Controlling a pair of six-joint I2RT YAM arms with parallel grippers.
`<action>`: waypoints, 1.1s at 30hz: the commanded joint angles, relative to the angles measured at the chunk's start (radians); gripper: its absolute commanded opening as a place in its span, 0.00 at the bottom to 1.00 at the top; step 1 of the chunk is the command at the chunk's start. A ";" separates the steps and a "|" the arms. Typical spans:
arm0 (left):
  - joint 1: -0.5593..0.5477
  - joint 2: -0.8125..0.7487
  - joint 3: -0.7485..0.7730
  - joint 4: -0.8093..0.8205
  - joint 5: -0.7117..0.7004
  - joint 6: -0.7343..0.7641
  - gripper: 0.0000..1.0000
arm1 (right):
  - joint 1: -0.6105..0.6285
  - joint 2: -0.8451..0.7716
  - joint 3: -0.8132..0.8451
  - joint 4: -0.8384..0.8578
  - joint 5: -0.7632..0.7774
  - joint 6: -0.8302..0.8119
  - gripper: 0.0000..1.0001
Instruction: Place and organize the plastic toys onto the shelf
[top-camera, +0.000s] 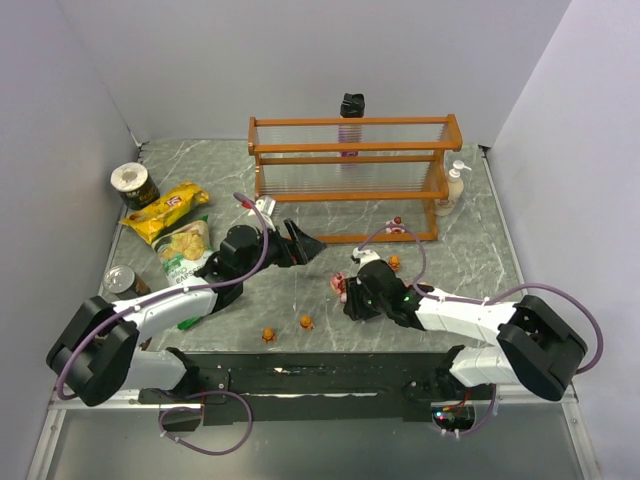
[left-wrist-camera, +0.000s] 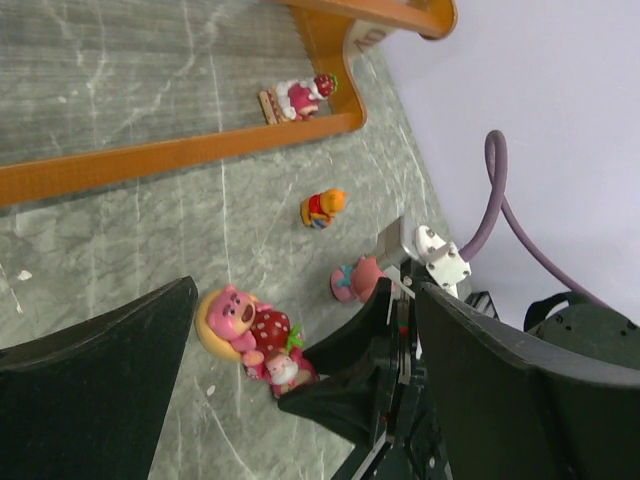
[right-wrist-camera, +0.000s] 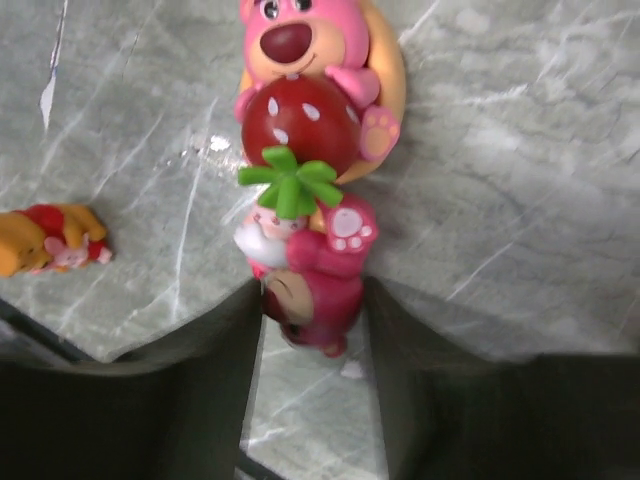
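Right gripper (right-wrist-camera: 312, 292) pinches small glossy pink plastic bear figurine (right-wrist-camera: 318, 275), touching larger strawberry-hugging pink bear (right-wrist-camera: 305, 60); orange plastic bear (right-wrist-camera: 45, 240) lies nearby. Left gripper (left-wrist-camera: 305, 290) fingers wide, empty.

Back centre on the table (top-camera: 485, 240), the shelf (top-camera: 350, 165); pump bottle (top-camera: 455, 185) at its right end, one toy (top-camera: 396, 225) on the bottom tier. Left side, far can (top-camera: 132, 183), near can (top-camera: 120, 280), two chip bags (top-camera: 165, 212) between them. Before the shelf, a lone toy (top-camera: 394, 263); left of it, small toy (right-wrist-camera: 320, 250) between the fingers of the right gripper (right-wrist-camera: 310, 290), touching a bigger toy (right-wrist-camera: 310, 80) beyond. Closest in, two toys (top-camera: 269, 334) side by side
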 joint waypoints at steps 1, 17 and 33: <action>0.017 0.031 0.036 0.008 0.109 0.023 0.96 | 0.009 0.028 -0.003 0.103 0.024 -0.032 0.33; 0.023 0.051 0.065 -0.118 0.385 0.025 0.96 | 0.019 -0.490 -0.128 0.163 -0.277 -0.250 0.00; -0.026 -0.006 0.059 -0.096 0.626 -0.077 0.96 | 0.084 -0.451 0.089 0.042 -0.303 -0.511 0.00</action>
